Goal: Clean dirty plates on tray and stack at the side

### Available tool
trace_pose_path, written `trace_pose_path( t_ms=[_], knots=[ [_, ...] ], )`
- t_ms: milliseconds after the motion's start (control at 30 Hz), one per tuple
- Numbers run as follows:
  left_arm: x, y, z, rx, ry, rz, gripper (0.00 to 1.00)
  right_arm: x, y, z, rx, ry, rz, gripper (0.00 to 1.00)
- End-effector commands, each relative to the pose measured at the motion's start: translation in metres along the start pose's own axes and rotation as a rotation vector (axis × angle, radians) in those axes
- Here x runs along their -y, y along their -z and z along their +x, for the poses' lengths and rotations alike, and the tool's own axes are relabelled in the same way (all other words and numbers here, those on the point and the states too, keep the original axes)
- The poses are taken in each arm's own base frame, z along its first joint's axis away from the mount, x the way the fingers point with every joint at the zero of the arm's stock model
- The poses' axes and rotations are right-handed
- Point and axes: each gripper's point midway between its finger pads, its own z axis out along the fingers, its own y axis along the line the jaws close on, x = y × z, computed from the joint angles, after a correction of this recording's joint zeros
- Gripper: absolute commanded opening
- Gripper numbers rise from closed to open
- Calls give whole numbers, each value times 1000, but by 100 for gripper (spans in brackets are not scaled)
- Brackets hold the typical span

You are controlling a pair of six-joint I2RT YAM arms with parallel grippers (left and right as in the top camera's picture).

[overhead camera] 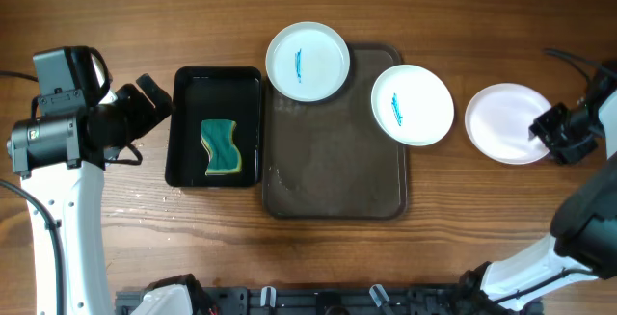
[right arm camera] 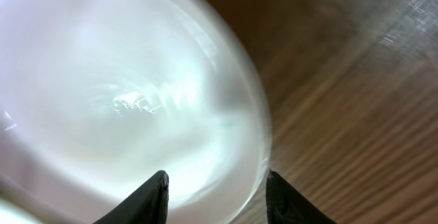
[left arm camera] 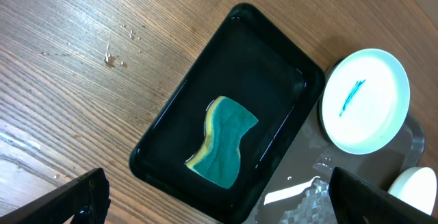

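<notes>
Starting at the near edge: wooden surface (overhead camera: 145, 248) with straight grain, an open strip running along the tray's near side. Tray (overhead camera: 333, 175) is dark brown, a rounded rectangle with a low rim and a wet sheen. Its near half is bare.

Just left of the tray, long sides nearly touching, sits a glossy black tub (overhead camera: 185, 122), rectangular with rounded corners. Sponge (overhead camera: 221, 147) lies flat in the tub's near half, wavy-sided, green face over a yellow layer. Droplets (left arm camera: 113, 59) speckle the wood left of the tub.

Left end effector (left arm camera: 219, 183) hangs just left of the tub, jaws spread wide and holding nothing. Open wood lies around it.

Right of the tray and apart from it, clean plate (overhead camera: 501, 122) rests on the wood: round, white, glossy, unmarked. Right end effector (right arm camera: 217, 196) is at that plate's right rim, fingers parted with the rim in the gap. The view is too blurred to tell contact.

Right dirty plate (overhead camera: 413, 104), white with a blue smear, overhangs the tray's right edge. Farthest, left dirty plate (overhead camera: 308, 60), alike and also blue-smeared, overhangs the tray's far-left corner. The two stand apart, with open wood beyond them.
</notes>
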Motion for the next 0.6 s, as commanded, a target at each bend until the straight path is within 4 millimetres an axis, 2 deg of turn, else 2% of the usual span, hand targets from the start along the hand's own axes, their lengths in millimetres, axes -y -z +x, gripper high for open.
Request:
trace_pose_path(
  t_ms=[0, 100, 200, 300, 400, 467, 567],
  knots=[
    [3, 5, -3, 13, -3, 17, 100, -68, 56, 7, 109, 264, -254, 47],
    [3, 5, -4, 14, -3, 17, 100, -117, 60, 36, 106, 539, -366, 47],
    [3, 5, -3, 13, -3, 17, 100, -150, 43, 53, 167, 740, -367, 48],
    [3, 5, -4, 14, -3, 17, 100, -176, 20, 60, 248, 829, -347, 48],
    [3, 5, -3, 13, -3, 17, 100, -187, -7, 62, 308, 875, -285, 47],
    [3, 5, -3, 13, -3, 17, 100, -191, -18, 66, 300, 894, -284, 45],
    [3, 5, -4, 14, -3, 17, 100, -179, -39, 62, 272, 902, -207, 43]
  ],
)
